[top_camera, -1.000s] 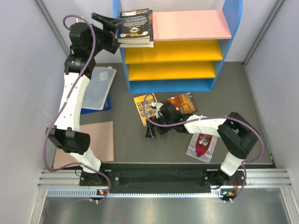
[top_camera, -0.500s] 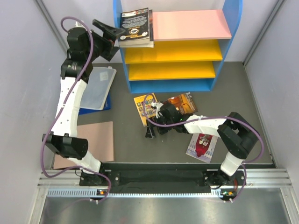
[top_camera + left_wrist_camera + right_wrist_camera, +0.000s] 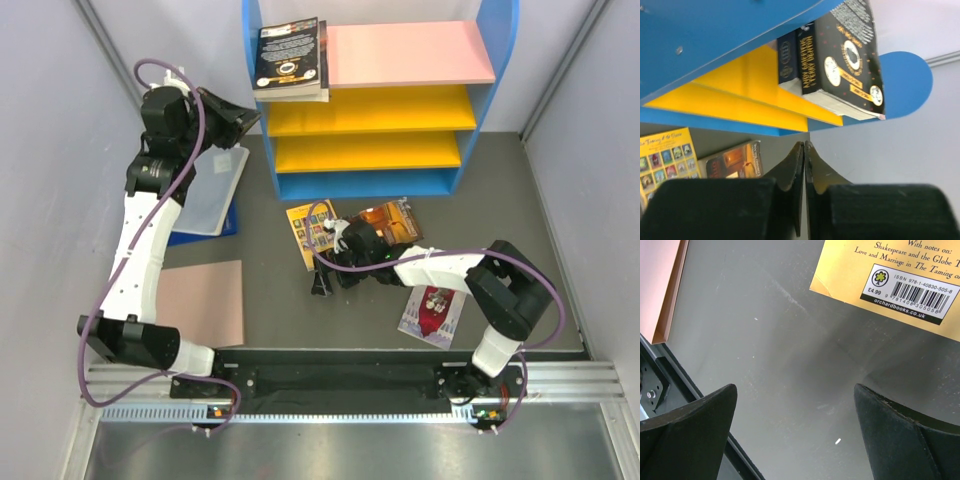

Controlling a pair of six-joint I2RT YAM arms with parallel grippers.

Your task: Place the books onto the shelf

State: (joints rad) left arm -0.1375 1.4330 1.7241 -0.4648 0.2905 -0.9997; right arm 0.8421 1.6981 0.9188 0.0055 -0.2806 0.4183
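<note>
Two books (image 3: 290,58) lie stacked at the left end of the shelf's (image 3: 500,60) pink top board, a black one with a gold emblem (image 3: 850,55) on top. My left gripper (image 3: 250,118) (image 3: 804,146) hangs shut and empty just left of the shelf, below that stack. On the floor lie a yellow book (image 3: 308,232) (image 3: 900,275), a dark orange-glow book (image 3: 392,218) (image 3: 735,160) and a pale book with a dark-red figure (image 3: 432,312). My right gripper (image 3: 322,285) (image 3: 795,388) stands open low over bare floor, just in front of the yellow book.
A translucent plastic folder (image 3: 210,185) on a blue board lies left of the shelf, under my left arm. A brown cardboard sheet (image 3: 205,300) (image 3: 665,285) lies at the front left. Grey walls close in both sides. The black rail (image 3: 340,375) runs along the near edge.
My left gripper has drawn back from the books on the pink board, dropped down and toward the front, and closed from open to shut. The right arm has not moved.
</note>
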